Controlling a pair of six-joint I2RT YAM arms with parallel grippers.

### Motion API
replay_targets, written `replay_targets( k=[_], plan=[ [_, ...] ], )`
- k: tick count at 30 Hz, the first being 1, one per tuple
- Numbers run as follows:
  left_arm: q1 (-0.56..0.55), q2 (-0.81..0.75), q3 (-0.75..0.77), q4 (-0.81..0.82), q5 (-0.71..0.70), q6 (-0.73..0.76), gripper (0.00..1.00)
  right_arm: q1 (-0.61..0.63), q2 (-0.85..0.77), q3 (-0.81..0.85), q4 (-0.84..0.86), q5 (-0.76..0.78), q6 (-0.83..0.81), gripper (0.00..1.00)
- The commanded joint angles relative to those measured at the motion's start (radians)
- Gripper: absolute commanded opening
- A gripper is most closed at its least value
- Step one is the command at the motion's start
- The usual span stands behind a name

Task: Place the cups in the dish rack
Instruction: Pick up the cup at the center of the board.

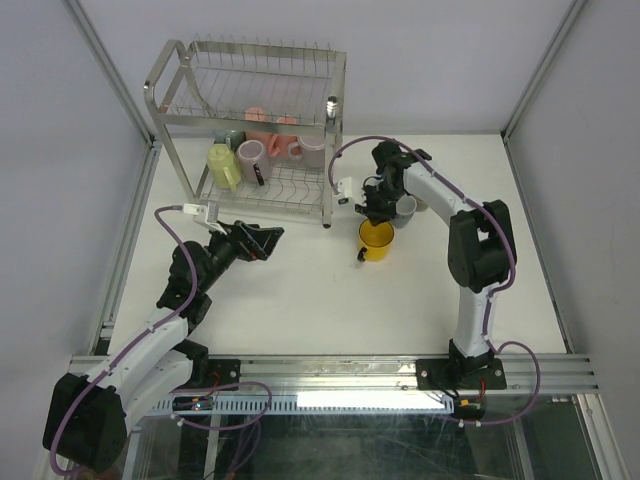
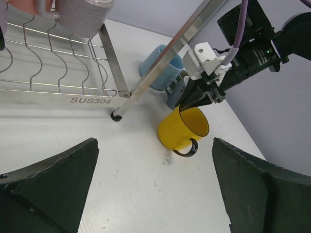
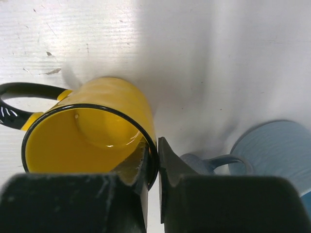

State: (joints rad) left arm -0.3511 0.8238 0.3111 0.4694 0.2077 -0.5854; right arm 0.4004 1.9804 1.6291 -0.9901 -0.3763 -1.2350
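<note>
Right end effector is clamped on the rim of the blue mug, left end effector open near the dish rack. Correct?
Not the blue mug: the right end effector is clamped on the rim of the yellow mug, one finger inside and one outside, as the right wrist view shows. The blue mug stands beside it. The left end effector is open near the dish rack.

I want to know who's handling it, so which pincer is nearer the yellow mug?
Right. The right pincer grips the yellow mug by its rim, one finger inside and one outside. The left pincer stands open and apart, to the mug's left, in front of the dish rack.
</note>
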Motion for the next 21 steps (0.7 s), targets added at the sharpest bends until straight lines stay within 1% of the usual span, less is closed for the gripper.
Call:
replay_targets(
  k=[1, 2, 5, 8, 10, 13, 15, 17, 21],
  plan=[
    [0.011, -0.019, -0.017, 0.048, 0.003, -0.002, 0.99, 0.009, -0.002, 0.026, -0.017, -0.007, 0.048, 0.02],
    [0.012, -0.018, -0.022, 0.060, 0.007, -0.007, 0.99, 0.010, -0.005, 0.022, -0.017, -0.009, 0.058, 0.00],
    [0.012, -0.005, -0.038, 0.111, 0.034, -0.043, 0.99, 0.010, -0.033, -0.006, -0.010, -0.022, 0.084, 0.00],
    [0.012, 0.027, -0.057, 0.199, 0.090, -0.102, 0.99, 0.010, -0.087, -0.060, 0.017, -0.055, 0.111, 0.00],
    [0.012, 0.055, -0.078, 0.287, 0.136, -0.158, 0.99, 0.010, -0.146, -0.100, 0.034, -0.086, 0.124, 0.00],
    [0.011, 0.117, -0.114, 0.467, 0.197, -0.259, 0.99, 0.010, -0.222, -0.157, 0.060, -0.129, 0.147, 0.00],
    [0.011, 0.166, -0.134, 0.559, 0.221, -0.336, 0.99, 0.010, -0.276, -0.197, 0.079, -0.153, 0.160, 0.00],
    [0.012, 0.214, -0.145, 0.627, 0.247, -0.377, 0.99, 0.009, -0.327, -0.235, 0.097, -0.184, 0.167, 0.00],
    [0.011, 0.275, -0.144, 0.651, 0.269, -0.396, 0.99, 0.005, -0.419, -0.299, 0.100, -0.253, 0.163, 0.00]
  ],
)
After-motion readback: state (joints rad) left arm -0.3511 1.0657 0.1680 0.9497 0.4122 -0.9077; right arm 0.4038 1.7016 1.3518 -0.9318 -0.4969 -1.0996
